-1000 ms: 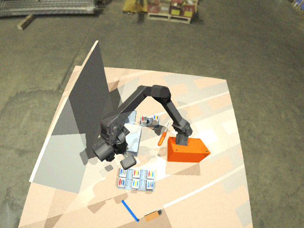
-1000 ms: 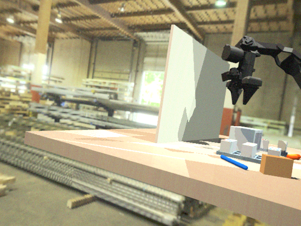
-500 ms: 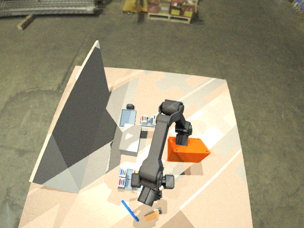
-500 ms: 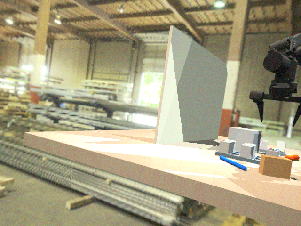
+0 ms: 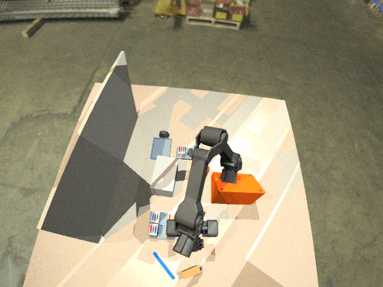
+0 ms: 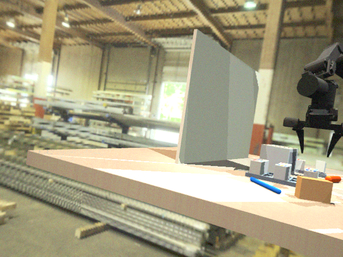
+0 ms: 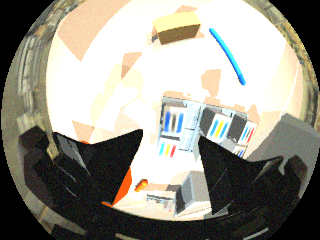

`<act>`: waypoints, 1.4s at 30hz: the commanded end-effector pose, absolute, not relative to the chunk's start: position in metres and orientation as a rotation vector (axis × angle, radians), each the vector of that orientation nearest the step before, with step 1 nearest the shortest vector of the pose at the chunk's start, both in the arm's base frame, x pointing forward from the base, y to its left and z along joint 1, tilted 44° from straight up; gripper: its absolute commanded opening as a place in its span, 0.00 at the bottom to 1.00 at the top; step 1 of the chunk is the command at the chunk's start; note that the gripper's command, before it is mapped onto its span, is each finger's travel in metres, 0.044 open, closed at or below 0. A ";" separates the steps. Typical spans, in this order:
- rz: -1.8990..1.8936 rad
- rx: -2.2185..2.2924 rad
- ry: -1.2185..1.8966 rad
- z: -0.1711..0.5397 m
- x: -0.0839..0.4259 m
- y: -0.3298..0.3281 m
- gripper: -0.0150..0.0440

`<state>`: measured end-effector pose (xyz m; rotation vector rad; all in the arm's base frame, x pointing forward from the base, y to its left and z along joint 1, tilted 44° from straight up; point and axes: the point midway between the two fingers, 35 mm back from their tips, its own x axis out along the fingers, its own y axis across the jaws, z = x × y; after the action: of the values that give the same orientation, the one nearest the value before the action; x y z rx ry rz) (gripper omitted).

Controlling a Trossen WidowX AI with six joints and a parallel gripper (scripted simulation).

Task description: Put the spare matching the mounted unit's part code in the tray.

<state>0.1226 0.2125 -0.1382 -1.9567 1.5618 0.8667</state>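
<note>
Wrist view shows our tool (image 5: 192,228) (image 6: 315,155) (image 7: 171,136) partly open, holding nothing; misjudged spacing could make us knock neighbouring blocks (image 5: 152,229) (image 6: 282,172) (image 7: 217,126).

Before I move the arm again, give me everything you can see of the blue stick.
The blue stick is a slim, straight, round rod in one plain bright blue, smooth like plastic, with no visible markings. It lies flat on the table beside the tan block, with a gap between them. Only the table seems to touch it.
</note>
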 end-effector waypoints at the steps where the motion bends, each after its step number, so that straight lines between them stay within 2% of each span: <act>1: 0.871 -1.964 1.553 -0.140 0.123 0.211 0.76; 42: 0.868 -1.965 1.553 -0.186 0.135 0.170 0.76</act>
<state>0.1354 0.1770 -0.1810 -1.9539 1.5476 0.8680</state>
